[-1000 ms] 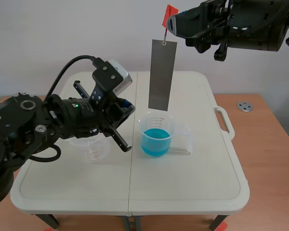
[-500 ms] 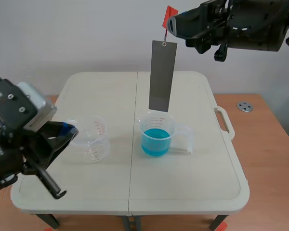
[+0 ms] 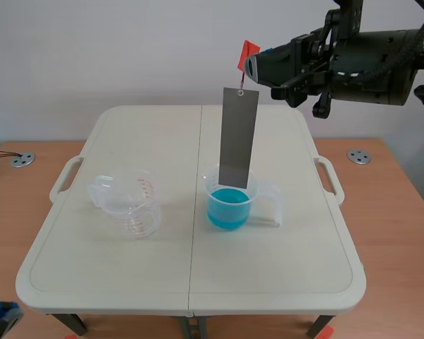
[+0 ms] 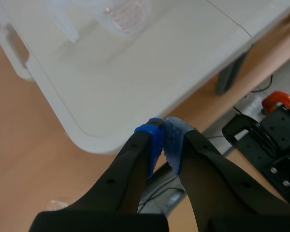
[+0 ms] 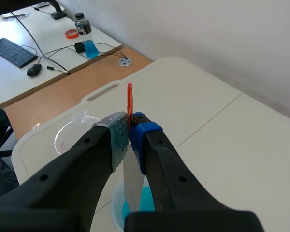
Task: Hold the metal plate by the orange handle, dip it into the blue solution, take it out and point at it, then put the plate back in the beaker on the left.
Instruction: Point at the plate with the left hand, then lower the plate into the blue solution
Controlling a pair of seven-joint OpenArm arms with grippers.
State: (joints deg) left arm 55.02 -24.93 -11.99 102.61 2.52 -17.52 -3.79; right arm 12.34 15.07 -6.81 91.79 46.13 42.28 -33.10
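A long grey metal plate [image 3: 239,134] hangs upright from a small orange handle [image 3: 248,51]. My right gripper [image 3: 253,65] is shut on that handle, high over the table. The plate's lower end is down inside the rim of the beaker of blue solution [image 3: 230,205]; I cannot tell whether it touches the liquid. In the right wrist view the orange handle [image 5: 130,96] is pinched in my right gripper [image 5: 129,131], and the plate [image 5: 134,191] hangs edge-on over the blue solution [image 5: 146,202]. The empty beaker [image 3: 129,203] stands left of centre. My left gripper [image 4: 162,137] is shut on nothing, low beyond the table's near left corner.
The white folding table [image 3: 268,275] has carry handles at both sides [image 3: 331,180]. Below its edge, the left wrist view shows a table leg [image 4: 229,75] and black gear with an orange clamp [image 4: 279,100]. A desk with a keyboard [image 5: 12,50] and bottle [image 5: 83,24] stands beyond the table.
My left arm has pulled back from beside the empty beaker, down off the table's near left corner. The right gripper has lowered the plate a little, bringing its end into the blue beaker.
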